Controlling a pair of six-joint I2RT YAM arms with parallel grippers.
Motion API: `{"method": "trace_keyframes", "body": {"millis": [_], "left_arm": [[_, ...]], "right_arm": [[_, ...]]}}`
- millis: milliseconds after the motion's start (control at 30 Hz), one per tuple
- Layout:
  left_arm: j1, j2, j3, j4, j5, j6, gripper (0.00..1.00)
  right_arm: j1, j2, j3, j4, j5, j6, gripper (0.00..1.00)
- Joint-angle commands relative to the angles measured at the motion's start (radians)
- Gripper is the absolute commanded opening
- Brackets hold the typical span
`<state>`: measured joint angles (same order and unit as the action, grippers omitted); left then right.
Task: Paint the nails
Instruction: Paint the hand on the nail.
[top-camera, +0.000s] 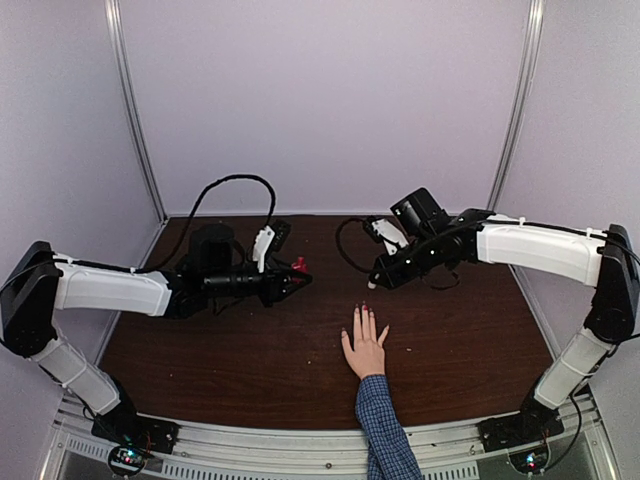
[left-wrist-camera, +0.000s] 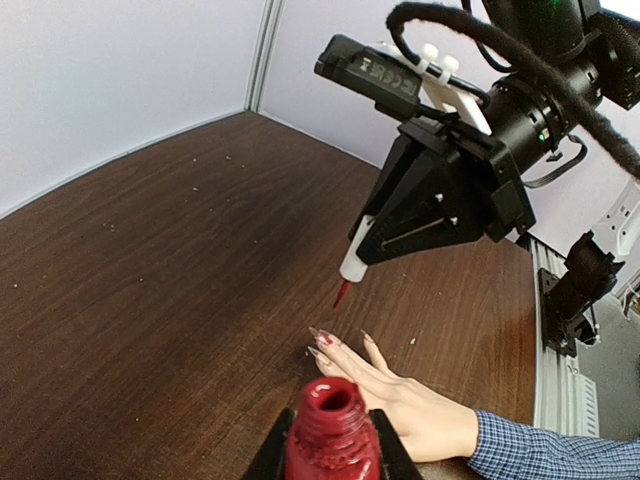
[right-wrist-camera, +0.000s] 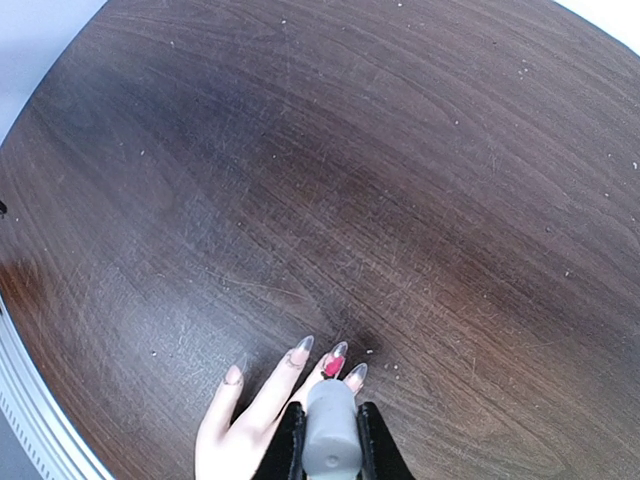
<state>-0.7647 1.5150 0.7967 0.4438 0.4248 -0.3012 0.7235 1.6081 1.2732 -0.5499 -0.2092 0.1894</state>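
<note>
The nails (right-wrist-camera: 335, 362) belong to a person's hand (top-camera: 365, 350) that lies flat, palm down, on the table (top-camera: 200, 340) near its front edge, between the two arms, fingers pointing away from the bases. The forearm wears a blue checked sleeve (top-camera: 385, 430).

Progress: the right wrist view shows one nail carrying red polish at the middle of the spread fingers. The nails beside it appear bare and greyish. The left wrist view shows dark red on at least one fingertip; the exact count of coated nails cannot be determined. Judged from this, the task is at an early stage, with most nails left to coat.

The right hand (left-wrist-camera: 352, 262) is closed on the white-capped polish brush (left-wrist-camera: 346, 285). The red tip hangs just above the fingertips and is not yet touching them. The left hand (left-wrist-camera: 328, 455) is closed on the open red polish bottle (left-wrist-camera: 330, 430), held upright to the left of the person's hand.

The table is dark brown wood grain, scuffed and speckled with pale flecks. Plain pale walls with light vertical corner strips enclose it on three sides. A metal rail (top-camera: 300, 440) runs along the near edge and carries the arm bases.
</note>
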Motion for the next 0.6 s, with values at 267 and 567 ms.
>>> {"method": "trace_keyframes", "body": {"millis": [267, 567], "left_arm": [[0.041, -0.016, 0.090, -0.084, 0.055, 0.063, 0.00], [0.041, -0.038, 0.107, -0.121, 0.062, 0.067, 0.00]], "right_arm": [[0.013, -0.059, -0.042, 0.028, -0.067, -0.016, 0.00], [0.012, -0.079, -0.057, 0.049, -0.094, -0.020, 0.00]]}}
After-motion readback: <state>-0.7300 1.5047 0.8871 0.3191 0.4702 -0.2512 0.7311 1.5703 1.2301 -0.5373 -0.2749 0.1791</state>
